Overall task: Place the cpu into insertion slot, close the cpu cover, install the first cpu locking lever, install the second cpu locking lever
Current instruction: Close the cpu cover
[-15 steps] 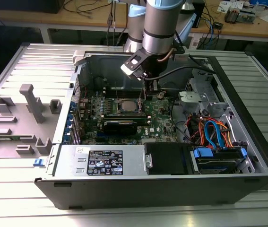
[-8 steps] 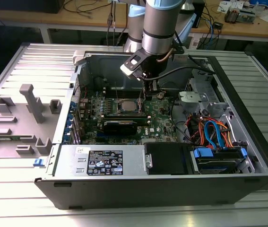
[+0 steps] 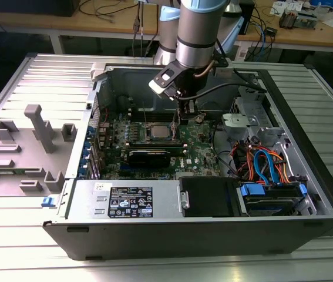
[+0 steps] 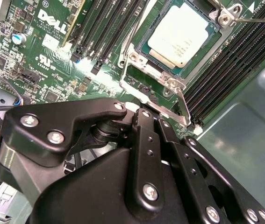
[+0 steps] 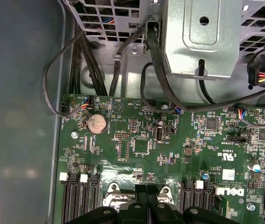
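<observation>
The cpu lies flat in the insertion slot, its silver-grey top showing. The shiny cpu cover stands raised beside it. One thin locking lever runs along the socket's edge towards my fingertips. Another lever rod sticks out past the far corner. My gripper hovers just beside the socket with its black fingers pressed together and nothing seen between them. In the exterior view the gripper hangs at the right side of the cpu.
Long black memory slots flank the socket. A silver drive cage and black cables stand beyond the board. The power supply and blue-cabled drives fill the case front. A grey fixture sits on the table at the exterior view's left.
</observation>
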`<state>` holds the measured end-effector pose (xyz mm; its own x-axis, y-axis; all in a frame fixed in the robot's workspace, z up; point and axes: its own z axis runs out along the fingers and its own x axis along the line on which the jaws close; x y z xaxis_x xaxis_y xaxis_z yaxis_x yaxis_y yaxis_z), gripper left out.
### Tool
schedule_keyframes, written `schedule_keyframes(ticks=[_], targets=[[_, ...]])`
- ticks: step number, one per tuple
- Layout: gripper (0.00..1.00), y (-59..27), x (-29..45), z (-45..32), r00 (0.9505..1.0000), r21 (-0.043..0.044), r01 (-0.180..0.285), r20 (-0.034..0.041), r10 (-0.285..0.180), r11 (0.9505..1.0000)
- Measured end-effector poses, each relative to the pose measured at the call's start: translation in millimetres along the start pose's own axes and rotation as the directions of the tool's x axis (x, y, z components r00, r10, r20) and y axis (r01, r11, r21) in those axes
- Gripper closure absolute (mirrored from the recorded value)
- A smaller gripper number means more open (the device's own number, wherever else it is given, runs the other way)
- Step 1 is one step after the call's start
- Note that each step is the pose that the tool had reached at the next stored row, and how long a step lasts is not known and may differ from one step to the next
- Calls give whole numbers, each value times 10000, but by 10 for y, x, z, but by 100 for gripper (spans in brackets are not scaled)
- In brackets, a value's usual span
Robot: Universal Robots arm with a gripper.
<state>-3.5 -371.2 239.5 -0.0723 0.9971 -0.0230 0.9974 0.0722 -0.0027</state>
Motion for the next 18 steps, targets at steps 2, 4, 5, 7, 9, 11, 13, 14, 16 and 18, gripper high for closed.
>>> schedule_keyframes(ticks=[2, 4, 5, 7, 9, 11, 13, 14, 16, 18], targets=[[89, -4, 0, 1, 10000, 2, -1, 0, 1, 10000], [89, -8, 1, 1, 10000, 3, 1, -1, -1, 10000], [89, -10, 1, 1, 10000, 2, 0, 0, 0, 10000], [89, -15, 1, 2, 10000, 3, 0, -1, 0, 10000], [89, -21, 2, 3, 10000, 4, 1, -1, -1, 10000], [89, -25, 2, 4, 10000, 4, 0, 0, 0, 10000], [89, -29, 2, 4, 10000, 5, 1, 0, -1, 10000], [89, -31, 2, 4, 10000, 5, 1, 0, -1, 10000], [89, -34, 3, 5, 10000, 7, 1, -1, -1, 10000], [89, -38, 3, 6, 10000, 8, 1, -1, -1, 10000]])
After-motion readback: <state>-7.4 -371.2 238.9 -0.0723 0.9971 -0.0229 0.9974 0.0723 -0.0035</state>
